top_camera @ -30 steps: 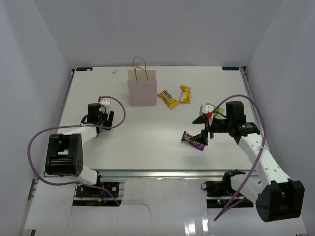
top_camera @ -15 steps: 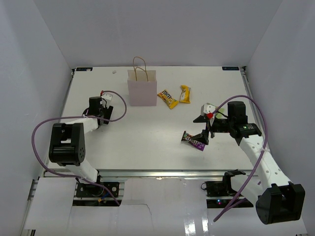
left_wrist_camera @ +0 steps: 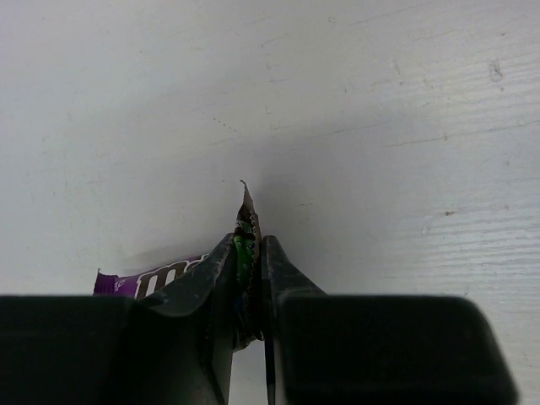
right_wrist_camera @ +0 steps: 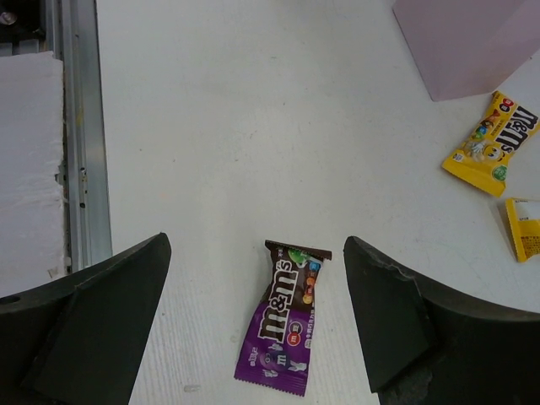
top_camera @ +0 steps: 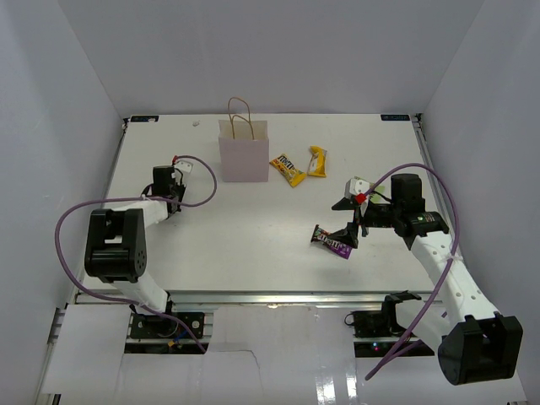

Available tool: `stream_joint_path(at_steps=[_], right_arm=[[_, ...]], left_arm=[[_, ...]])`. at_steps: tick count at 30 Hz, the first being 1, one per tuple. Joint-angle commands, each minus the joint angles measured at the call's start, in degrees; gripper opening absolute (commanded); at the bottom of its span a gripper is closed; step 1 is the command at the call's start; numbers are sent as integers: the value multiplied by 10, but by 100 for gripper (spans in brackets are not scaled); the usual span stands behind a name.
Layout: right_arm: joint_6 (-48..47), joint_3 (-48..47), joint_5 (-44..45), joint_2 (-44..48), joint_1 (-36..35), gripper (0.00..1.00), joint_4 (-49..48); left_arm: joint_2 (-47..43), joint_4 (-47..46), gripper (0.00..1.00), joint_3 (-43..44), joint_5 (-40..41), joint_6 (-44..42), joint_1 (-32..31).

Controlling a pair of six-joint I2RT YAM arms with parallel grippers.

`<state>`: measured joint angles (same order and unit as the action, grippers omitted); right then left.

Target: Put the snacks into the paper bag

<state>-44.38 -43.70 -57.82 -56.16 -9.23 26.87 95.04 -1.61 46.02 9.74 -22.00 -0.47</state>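
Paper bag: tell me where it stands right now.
In the top view the pink paper bag stands upright at the far side of the table, left of centre, with a yellow snack packet lying just right of it.

Pinched packet (left_wrist_camera: 246, 213): only tip shows above left gripper (left_wrist_camera: 248, 253) jaws. Purple wrapper (left_wrist_camera: 148, 277) beside: same packet or second, undeterminable. Paper bag (right_wrist_camera: 472, 42): cropped at top edge. Yellow packet (right_wrist_camera: 523, 236) below paper bag: cropped.
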Motion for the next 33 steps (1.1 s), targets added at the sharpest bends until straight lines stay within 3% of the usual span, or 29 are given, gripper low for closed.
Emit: stream_joint_path(at_steps=[1,4,9,15,21,27,33], right_arm=[[-10,-3,-9,10,4,89,-13],[-10,-2,-8,9,5,89,-14],[-10,-2,-7,7,9,89,-14],[-11,-2,-4,4,12,89,-14],[-11,-2,-3,0,13,89,-14],[-11,-2,-1,-1,15,89,-15],[-11,-1,-3,0,18,89,-15]], left_arm=[[-35,32,14,13,-58,42,4],[-71,48,10,49,-109,116,4],[-139,57,10,106,-281,247,4],[-192,-7,15,162,-388,434,4],[-174,-115,7,218,-407,660,4],[-68,-176,7,310,-424,843,-9],[5,-181,8,377,-418,868,-45]])
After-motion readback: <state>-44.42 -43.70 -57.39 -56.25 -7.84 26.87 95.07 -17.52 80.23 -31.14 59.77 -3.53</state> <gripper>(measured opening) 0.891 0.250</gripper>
